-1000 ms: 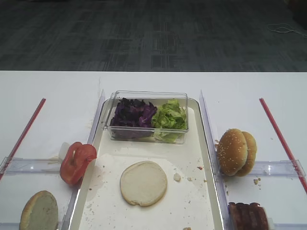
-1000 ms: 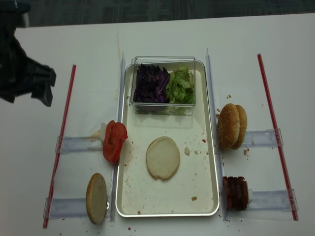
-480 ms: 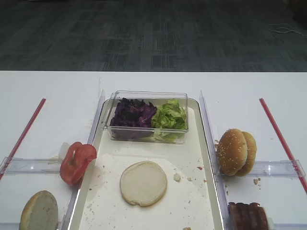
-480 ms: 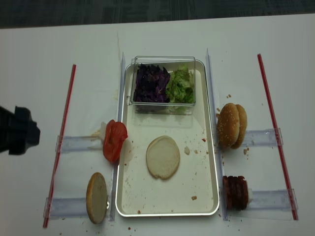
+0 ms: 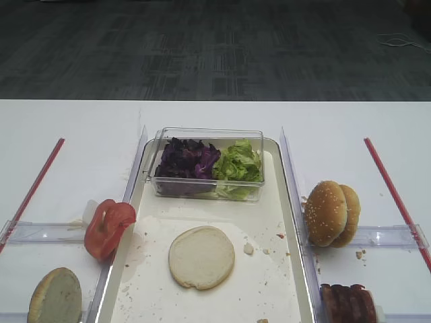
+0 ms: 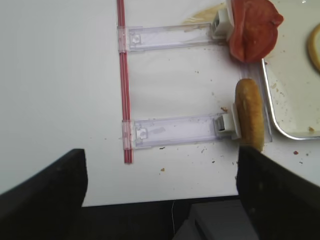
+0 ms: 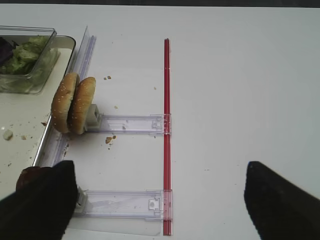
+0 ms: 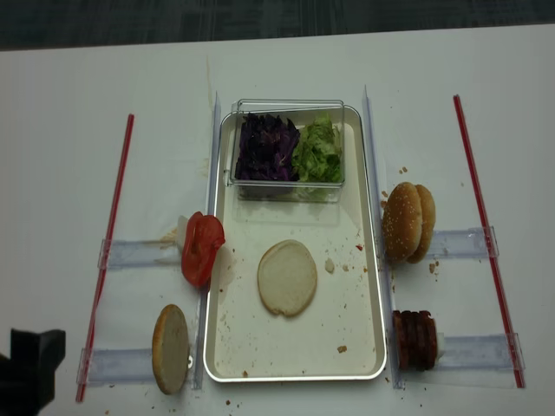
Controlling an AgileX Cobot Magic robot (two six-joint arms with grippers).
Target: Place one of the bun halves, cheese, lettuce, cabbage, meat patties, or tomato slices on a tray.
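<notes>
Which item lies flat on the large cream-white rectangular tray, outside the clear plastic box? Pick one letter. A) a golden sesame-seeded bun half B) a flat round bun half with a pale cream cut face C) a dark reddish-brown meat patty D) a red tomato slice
B: the flat pale bun half lies alone on the floor of the cream-white tray, while the tomato slices, sesame-seeded bun halves and meat patties stand outside its rim.

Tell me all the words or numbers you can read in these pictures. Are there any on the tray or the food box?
There are none to read.
The tray: no words or numbers, just crumbs and stains.
The clear box with the cabbage and lettuce: no label shows.
The clear holders and red strips: no print visible.
The buns: only sesame seeds.
</notes>
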